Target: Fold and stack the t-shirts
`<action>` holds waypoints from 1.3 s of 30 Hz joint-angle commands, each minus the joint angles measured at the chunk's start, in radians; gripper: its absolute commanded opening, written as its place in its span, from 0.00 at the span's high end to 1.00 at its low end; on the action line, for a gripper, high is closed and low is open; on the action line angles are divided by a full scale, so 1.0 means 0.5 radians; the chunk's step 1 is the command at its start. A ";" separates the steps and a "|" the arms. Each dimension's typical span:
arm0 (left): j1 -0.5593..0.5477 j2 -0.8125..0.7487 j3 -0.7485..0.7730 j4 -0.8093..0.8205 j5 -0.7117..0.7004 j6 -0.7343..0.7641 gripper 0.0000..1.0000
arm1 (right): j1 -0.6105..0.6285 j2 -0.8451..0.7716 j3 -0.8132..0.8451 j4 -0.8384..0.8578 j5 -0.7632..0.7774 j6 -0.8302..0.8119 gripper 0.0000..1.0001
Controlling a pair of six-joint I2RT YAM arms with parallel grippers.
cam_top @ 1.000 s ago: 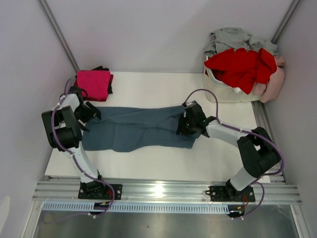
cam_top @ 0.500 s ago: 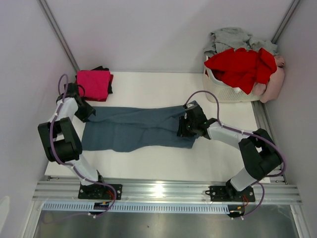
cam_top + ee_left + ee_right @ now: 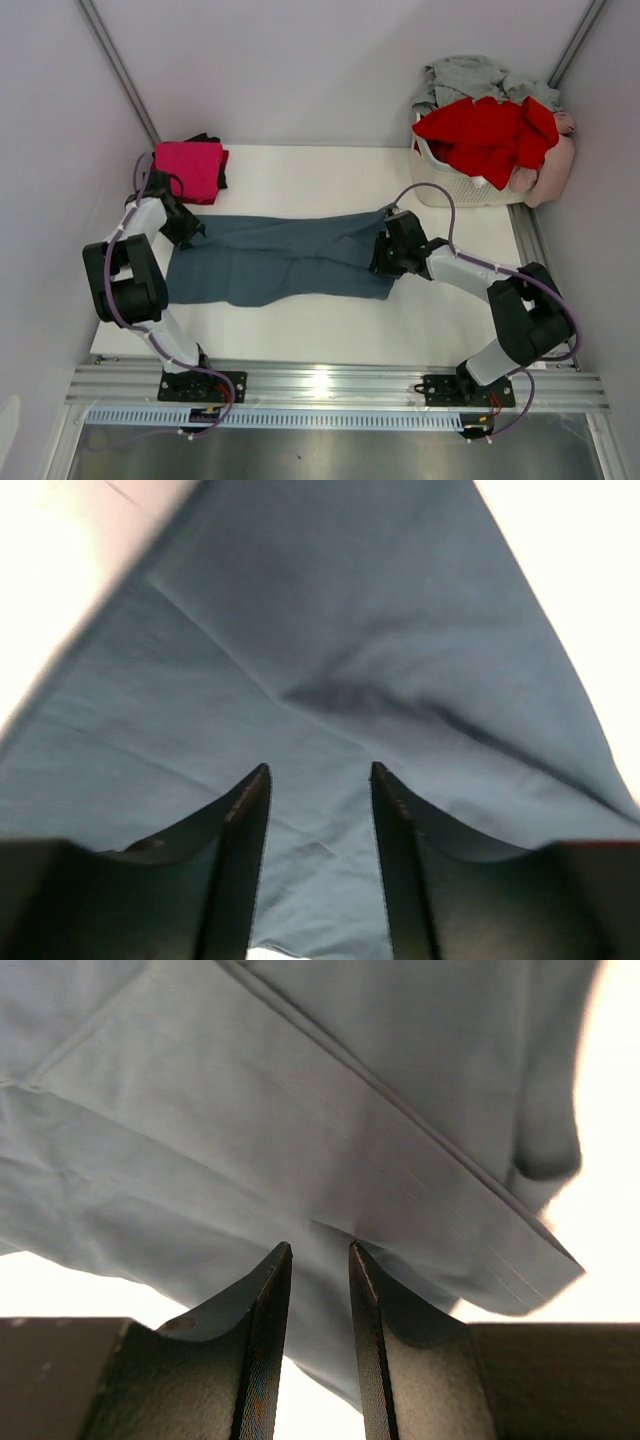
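A large slate blue-grey t-shirt (image 3: 280, 258) lies stretched lengthwise across the white table. My left gripper (image 3: 185, 228) is part open above its far-left corner; in the left wrist view the cloth (image 3: 330, 630) lies below the fingers of this gripper (image 3: 318, 770). My right gripper (image 3: 383, 255) is part open over the shirt's right end, and the right wrist view shows this gripper (image 3: 319, 1246) over a hemmed fold (image 3: 300, 1110). A folded magenta t-shirt (image 3: 188, 165) sits on a black one (image 3: 223, 165) at the back left.
A white slatted laundry basket (image 3: 455, 188) stands at the back right, holding a red tee (image 3: 485, 135), a grey tee (image 3: 470, 75) and a pale pink tee (image 3: 555, 170). Grey walls close in on both sides of the table (image 3: 300, 320).
My left gripper has shifted back towards the magenta stack and my right gripper has moved right, leaving the blue-grey shirt lying as it was.
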 commanded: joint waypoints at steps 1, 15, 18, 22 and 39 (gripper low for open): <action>-0.050 -0.170 -0.065 0.034 0.169 -0.060 0.49 | -0.007 -0.134 -0.020 -0.048 0.059 0.074 0.66; -0.035 -0.652 -0.510 -0.098 -0.278 -0.153 0.36 | 0.036 -0.613 -0.216 -0.481 0.102 0.154 0.65; 0.033 -0.599 -0.532 -0.132 -0.303 -0.143 0.35 | 0.030 -0.631 -0.283 -0.441 0.090 0.185 0.64; 0.155 -0.578 -0.621 -0.123 -0.248 -0.137 0.34 | -0.004 -0.549 -0.421 -0.340 0.007 0.209 0.63; 0.211 -0.329 -0.642 -0.144 -0.325 -0.079 0.39 | -0.068 -0.180 -0.520 0.329 -0.324 0.216 0.64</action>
